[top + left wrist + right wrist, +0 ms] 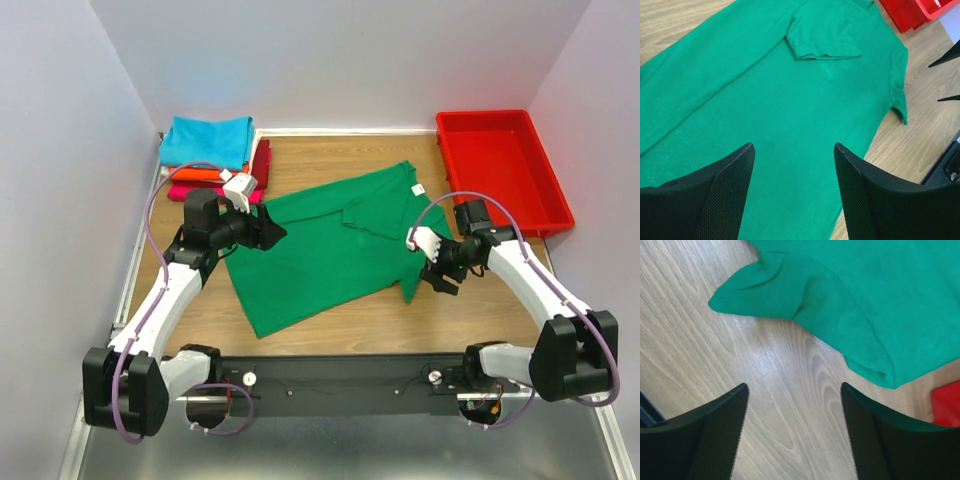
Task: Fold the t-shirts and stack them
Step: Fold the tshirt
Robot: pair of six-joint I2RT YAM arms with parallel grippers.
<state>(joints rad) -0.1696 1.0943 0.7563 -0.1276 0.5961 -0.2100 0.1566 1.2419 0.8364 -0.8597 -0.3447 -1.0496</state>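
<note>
Black mesh-faced fingers (705,440) of my right pincer (794,387) fill the bottom of the wrist view. They are spread wide with nothing between them, above the bare pale wooden table (765,370). Just beyond them lies one short sleeve of the large green cotton t-shirt (880,300), out flat, its tip pointing away from the body. My left pincer (793,147) is likewise released and empty, hovering over the shirt's body near its opposite side.

From above, the shirt lies spread at a slant in the middle of the table, its other sleeve already turned in over the chest. The stack of folded t-shirts (208,140), turquoise on top, waits in the far left corner, with the red plastic tray (545,170) far right.

I judge the step to be turning in this second sleeve. I should come down at the sleeve's hem and slip one finger under the cloth against the wood. Pinching only that layer, I would lift it low and carry it across so the fold runs straight. My left could press the body to stop it dragging.

Both forearms reach inward from the near edge, elbows out, wrists tipped down.
</note>
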